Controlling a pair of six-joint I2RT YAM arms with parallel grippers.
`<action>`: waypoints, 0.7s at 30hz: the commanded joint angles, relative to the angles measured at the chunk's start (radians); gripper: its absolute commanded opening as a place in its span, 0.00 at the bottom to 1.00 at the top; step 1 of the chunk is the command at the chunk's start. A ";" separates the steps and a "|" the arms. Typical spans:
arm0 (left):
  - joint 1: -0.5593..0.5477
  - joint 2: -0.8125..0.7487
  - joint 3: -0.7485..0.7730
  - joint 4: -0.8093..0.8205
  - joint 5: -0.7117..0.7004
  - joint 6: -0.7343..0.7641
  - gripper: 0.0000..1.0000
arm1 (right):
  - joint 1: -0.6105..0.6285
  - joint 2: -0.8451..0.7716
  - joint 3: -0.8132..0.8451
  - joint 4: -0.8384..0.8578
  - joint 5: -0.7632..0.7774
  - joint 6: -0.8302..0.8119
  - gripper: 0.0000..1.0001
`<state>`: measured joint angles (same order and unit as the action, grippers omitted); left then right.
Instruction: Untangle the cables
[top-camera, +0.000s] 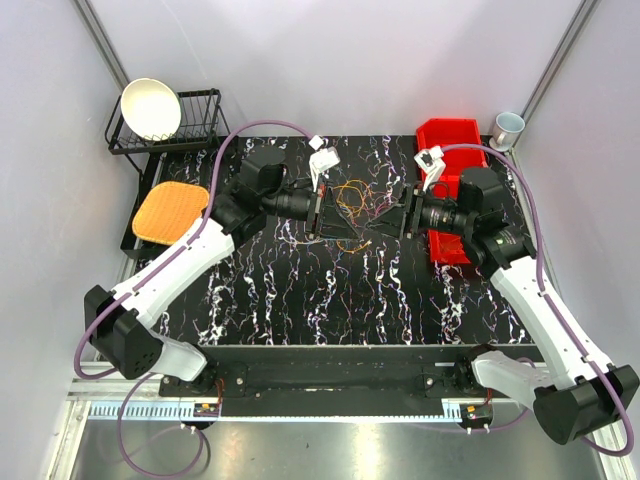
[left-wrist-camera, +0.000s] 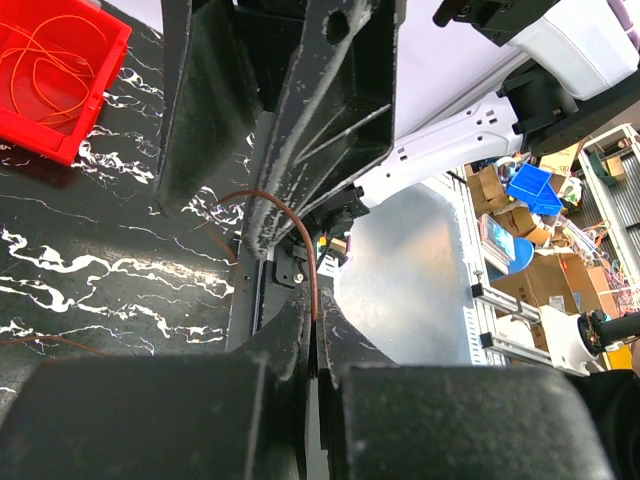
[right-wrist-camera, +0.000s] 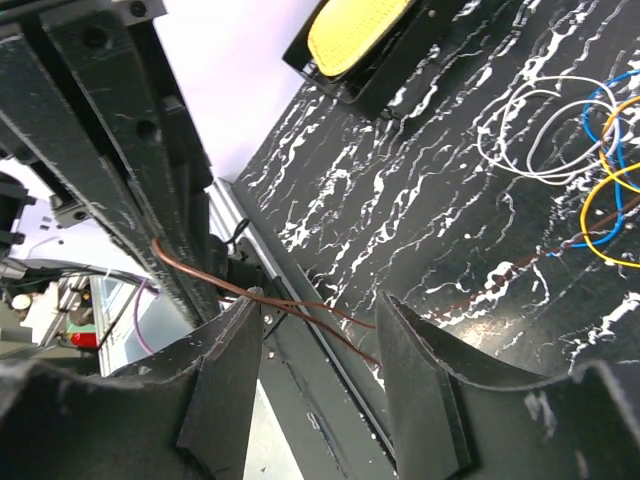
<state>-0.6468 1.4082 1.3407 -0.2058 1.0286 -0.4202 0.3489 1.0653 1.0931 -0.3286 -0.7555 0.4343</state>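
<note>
The cables (top-camera: 352, 197) lie as a loose pile of thin orange, yellow, red and blue loops on the black marbled mat (top-camera: 300, 290), just behind both grippers. My left gripper (top-camera: 348, 227) and right gripper (top-camera: 386, 224) meet tip to tip at the mat's centre. In the left wrist view the left gripper (left-wrist-camera: 315, 325) is shut on a thin red-brown wire (left-wrist-camera: 312, 280) that arches up toward the other gripper's fingers (left-wrist-camera: 330, 110). In the right wrist view the right gripper (right-wrist-camera: 320, 305) is open, and the same red-brown wire (right-wrist-camera: 300, 305) crosses between its jaws. White, blue and orange loops (right-wrist-camera: 590, 150) lie further off.
A red bin (top-camera: 448, 150) stands at the back right and holds an orange wire (left-wrist-camera: 45, 60). A black dish rack (top-camera: 195, 120) with a white bowl (top-camera: 150, 107) stands back left, a yellow-orange pad (top-camera: 168, 212) lies left, and a cup (top-camera: 507, 128) sits far right.
</note>
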 joint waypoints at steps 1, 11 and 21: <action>-0.004 -0.029 0.014 0.062 0.028 -0.006 0.00 | 0.010 -0.027 0.044 -0.007 0.033 -0.032 0.53; -0.007 0.046 0.017 0.091 -0.114 -0.032 0.00 | 0.013 -0.044 0.022 0.029 -0.011 -0.003 0.00; -0.063 0.287 0.161 0.120 -0.206 -0.163 0.02 | 0.012 -0.103 0.063 0.057 0.019 0.052 0.00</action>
<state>-0.6670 1.6661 1.4204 -0.1207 0.8753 -0.5495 0.3527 1.0130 1.0943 -0.3218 -0.7654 0.4572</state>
